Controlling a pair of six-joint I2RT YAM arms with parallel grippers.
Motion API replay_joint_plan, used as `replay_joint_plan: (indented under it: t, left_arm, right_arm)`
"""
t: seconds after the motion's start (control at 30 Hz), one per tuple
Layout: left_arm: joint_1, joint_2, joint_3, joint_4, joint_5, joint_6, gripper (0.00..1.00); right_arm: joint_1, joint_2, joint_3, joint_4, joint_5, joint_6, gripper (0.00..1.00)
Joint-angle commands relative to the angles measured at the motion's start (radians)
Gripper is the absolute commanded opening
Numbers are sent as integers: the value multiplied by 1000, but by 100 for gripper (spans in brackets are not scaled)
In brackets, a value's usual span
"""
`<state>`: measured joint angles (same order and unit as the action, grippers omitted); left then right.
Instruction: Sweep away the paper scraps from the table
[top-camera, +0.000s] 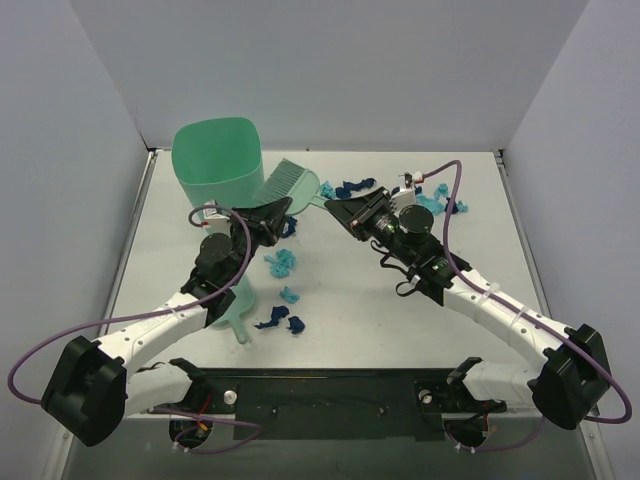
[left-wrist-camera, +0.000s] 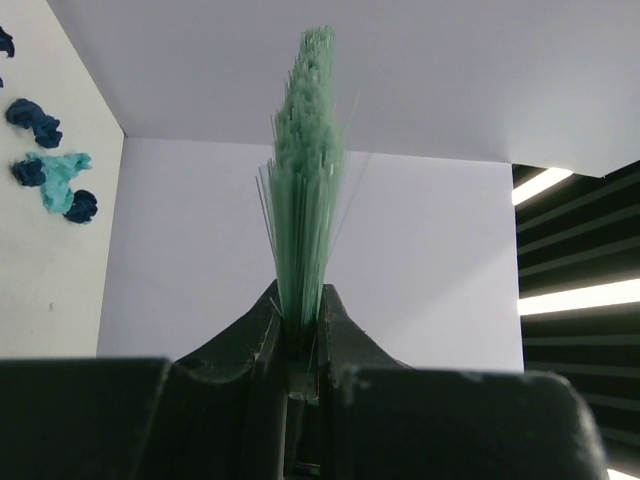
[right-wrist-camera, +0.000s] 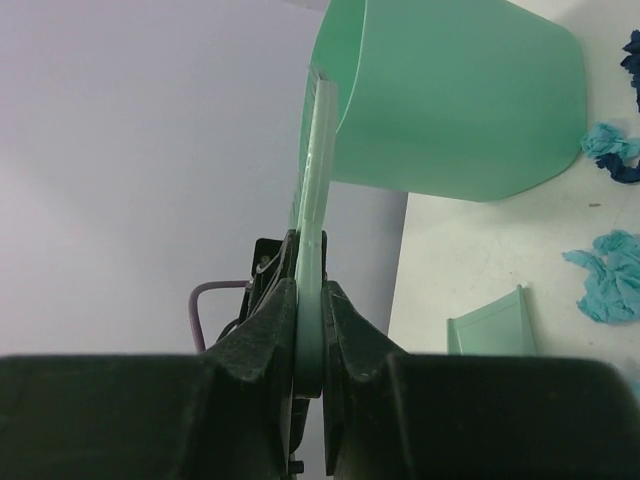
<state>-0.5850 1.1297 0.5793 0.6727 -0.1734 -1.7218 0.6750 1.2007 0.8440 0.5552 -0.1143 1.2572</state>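
A mint-green brush (top-camera: 288, 180) hangs above the table (top-camera: 480, 180), held between both arms. My left gripper (top-camera: 272, 212) is shut on its bristle end; the bristles (left-wrist-camera: 305, 180) rise straight out of the jaws of the left gripper (left-wrist-camera: 300, 295). My right gripper (top-camera: 335, 207) is shut on the brush handle (right-wrist-camera: 318, 190), which stands edge-on between the right gripper's (right-wrist-camera: 308, 283) fingers. Paper scraps lie in the middle (top-camera: 280, 263), nearer the front (top-camera: 272, 320) and at the back right (top-camera: 432, 205). More paper scraps (left-wrist-camera: 50, 170) (right-wrist-camera: 610, 270) show in both wrist views.
A tall mint-green bin (top-camera: 218, 165) (right-wrist-camera: 450, 100) stands at the back left, just behind the brush. The mint-green dustpan (top-camera: 235, 310) (right-wrist-camera: 490, 325) lies on the table under my left forearm. Grey walls close off the back and both sides.
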Motion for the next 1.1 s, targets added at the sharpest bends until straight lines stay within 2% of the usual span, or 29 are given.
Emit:
replay_joint_plan:
  t: [0.0, 0.03, 0.1, 0.17, 0.2, 0.3, 0.33, 0.47, 0.63, 0.83, 0.93, 1.07]
  left_arm:
    - [5, 13, 25, 36, 96, 39, 27]
    - [8, 10, 31, 19, 113, 56, 46]
    - [10, -4, 65, -80, 153, 125, 63]
    - [10, -37, 74, -198, 164, 201, 68]
    - [8, -57, 77, -320, 152, 240, 70]
    - [7, -137, 131, -615, 97, 342, 71]
    - [5, -155, 143, -777, 65, 394, 71]
    - [-2, -179, 244, -1179, -56, 500, 71]
    - [-16, -199, 313, -1557, -217, 542, 71]
    - [-84, -263, 304, -1826, -353, 441, 70]
    - [-113, -275, 277, -1888, -376, 398, 70]
    - [-218, -249, 237, -1929, -385, 311, 70]
  right_arm:
    - [5, -19, 43, -29, 25, -85, 0]
    - [3, -39, 46, -75, 45, -99, 0]
    - [0, -76, 62, -180, 80, -151, 0]
    - [-18, -117, 88, -316, 111, -211, 0]
    - [-26, -130, 96, -401, 142, -243, 0]
    - [-67, -167, 150, -598, 188, -329, 0]
    - [-74, -177, 158, -663, 203, -346, 0]
    - [-109, -168, 216, -838, 238, -447, 0]
    - [-115, -130, 227, -920, 239, -556, 0]
    - [-115, -96, 214, -929, 196, -620, 0]
    - [-114, -95, 210, -933, 176, -642, 0]
    - [-114, -99, 201, -934, 156, -660, 0]
